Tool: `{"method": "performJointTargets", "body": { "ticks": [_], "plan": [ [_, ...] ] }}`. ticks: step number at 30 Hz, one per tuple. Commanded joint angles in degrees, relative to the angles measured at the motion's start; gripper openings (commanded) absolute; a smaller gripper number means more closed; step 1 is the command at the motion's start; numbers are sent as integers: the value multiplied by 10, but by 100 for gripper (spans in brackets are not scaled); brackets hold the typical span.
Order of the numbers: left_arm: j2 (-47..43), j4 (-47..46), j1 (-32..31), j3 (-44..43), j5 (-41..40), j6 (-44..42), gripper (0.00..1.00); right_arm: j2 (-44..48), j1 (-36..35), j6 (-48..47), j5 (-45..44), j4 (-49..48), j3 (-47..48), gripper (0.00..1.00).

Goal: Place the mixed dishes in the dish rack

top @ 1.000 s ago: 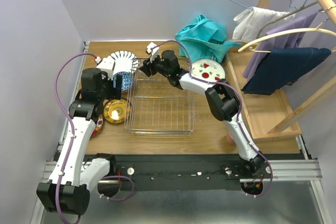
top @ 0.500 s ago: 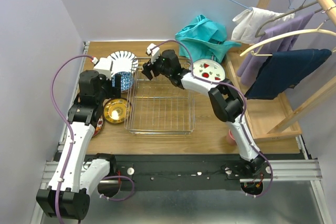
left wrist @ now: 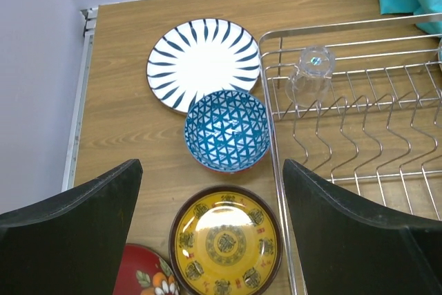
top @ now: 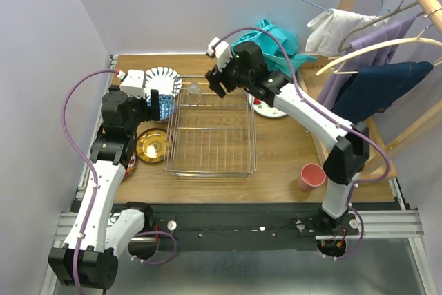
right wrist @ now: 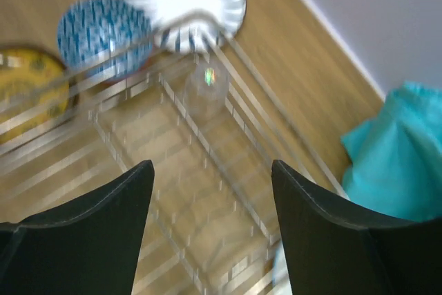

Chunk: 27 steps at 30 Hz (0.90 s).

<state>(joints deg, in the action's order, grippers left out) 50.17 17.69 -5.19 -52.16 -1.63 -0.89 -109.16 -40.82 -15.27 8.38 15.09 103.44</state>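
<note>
The dish rack (top: 210,144) lies mid-table. The clear glass (top: 195,90) stands in its far left corner, also in the left wrist view (left wrist: 310,77). My right gripper (top: 213,85) hangs open and empty above the rack's far edge, right of the glass (right wrist: 206,88). My left gripper (top: 157,104) is open and empty above the blue patterned bowl (left wrist: 226,129). The blue-striped plate (left wrist: 204,63), gold saucer (left wrist: 226,243) and red saucer (left wrist: 141,276) lie left of the rack. The fruit-marked plate (top: 266,107) is partly under my right arm. The pink cup (top: 312,176) stands front right.
A teal cloth (top: 271,46) lies at the back behind the rack. A wooden clothes frame (top: 376,67) with hangers and garments stands on the right. Walls close the table's left and far sides.
My right gripper has risen and drawn back to the right from the rack's far left corner, and the glass stays there. The pink cup now shows. My left arm has shifted slightly.
</note>
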Motion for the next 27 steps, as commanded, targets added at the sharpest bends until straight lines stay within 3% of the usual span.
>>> {"method": "performJointTargets", "body": {
  "ticks": [1, 4, 8, 13, 16, 23, 27],
  "plan": [
    [11, -56, 4, 6, 11, 2, 92, 61, 7, -38, -60, 348, -68, 70],
    [17, -65, 4, 12, 10, 7, 92, 99, 21, -1, -106, 426, -104, 67],
    [26, -72, 4, 24, 29, 7, 92, 126, 25, -24, -153, 534, -135, 68],
    [38, -85, 4, 33, 37, 25, 92, 163, 106, -81, -128, 603, -156, 64],
    [44, -92, 4, 36, 48, 30, 92, 204, 149, -163, -95, 618, -169, 64],
    [49, -96, 3, 41, 64, 40, 92, 324, 197, -486, -28, 644, -263, 65],
    [54, -97, 4, 40, 68, 45, 92, 338, 198, -556, -20, 644, -300, 65]
  ]
}}
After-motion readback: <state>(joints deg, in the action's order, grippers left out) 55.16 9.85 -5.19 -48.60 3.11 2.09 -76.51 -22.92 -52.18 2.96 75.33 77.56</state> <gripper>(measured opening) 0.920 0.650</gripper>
